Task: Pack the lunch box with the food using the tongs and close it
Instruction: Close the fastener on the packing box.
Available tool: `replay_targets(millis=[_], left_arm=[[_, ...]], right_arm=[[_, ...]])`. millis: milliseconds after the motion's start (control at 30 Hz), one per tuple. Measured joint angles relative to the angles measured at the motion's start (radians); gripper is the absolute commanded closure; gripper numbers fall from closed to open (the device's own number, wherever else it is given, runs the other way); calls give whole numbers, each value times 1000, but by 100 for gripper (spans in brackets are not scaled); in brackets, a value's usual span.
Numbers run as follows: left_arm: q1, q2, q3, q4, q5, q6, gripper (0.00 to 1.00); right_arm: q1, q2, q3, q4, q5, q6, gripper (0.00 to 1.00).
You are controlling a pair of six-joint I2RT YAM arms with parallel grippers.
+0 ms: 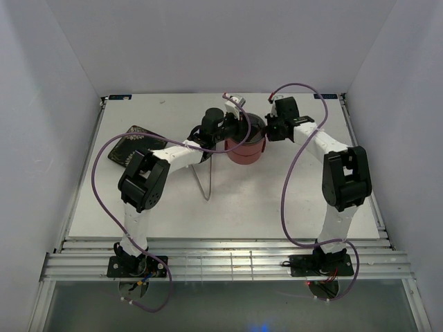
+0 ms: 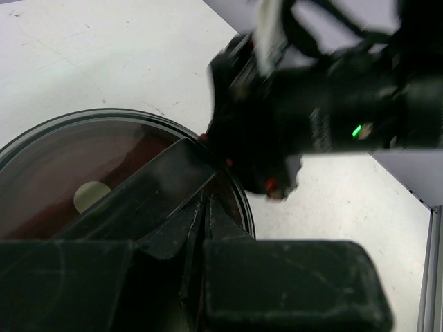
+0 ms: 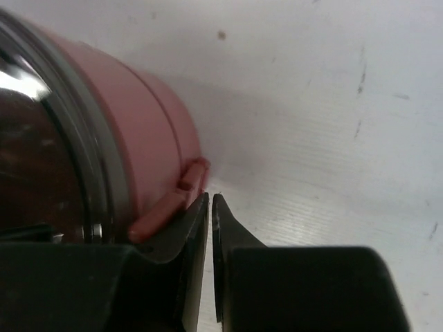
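Note:
The dusty-red lunch box (image 1: 248, 153) stands stacked at the table's middle back. My left gripper (image 1: 230, 133) hangs over its top. In the left wrist view this gripper (image 2: 202, 200) is shut with nothing between its fingers, just above the dark-red round top (image 2: 62, 159). My right gripper (image 1: 272, 128) is at the box's right side. In the right wrist view it (image 3: 210, 200) is shut and empty, its left finger against the small pink side handle (image 3: 176, 194) on the box wall (image 3: 131, 131). The silver tongs (image 1: 205, 178) lie on the table in front of the box. The food is hidden.
A dark square floral plate (image 1: 128, 146) lies at the left, partly under the left arm. The right arm's black wrist (image 2: 325, 104) shows close beyond the box in the left wrist view. White walls enclose the table on three sides.

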State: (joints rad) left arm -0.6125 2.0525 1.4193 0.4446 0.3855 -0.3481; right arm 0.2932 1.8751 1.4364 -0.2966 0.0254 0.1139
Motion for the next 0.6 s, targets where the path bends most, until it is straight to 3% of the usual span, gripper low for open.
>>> replay_targets(millis=[300, 600], left_arm=[[0, 0, -6, 12, -1, 1, 86], [0, 1, -6, 13, 0, 0, 89]], right_arm=[[6, 38, 7, -84, 50, -24, 89], [-157, 9, 0, -77, -32, -2, 92]])
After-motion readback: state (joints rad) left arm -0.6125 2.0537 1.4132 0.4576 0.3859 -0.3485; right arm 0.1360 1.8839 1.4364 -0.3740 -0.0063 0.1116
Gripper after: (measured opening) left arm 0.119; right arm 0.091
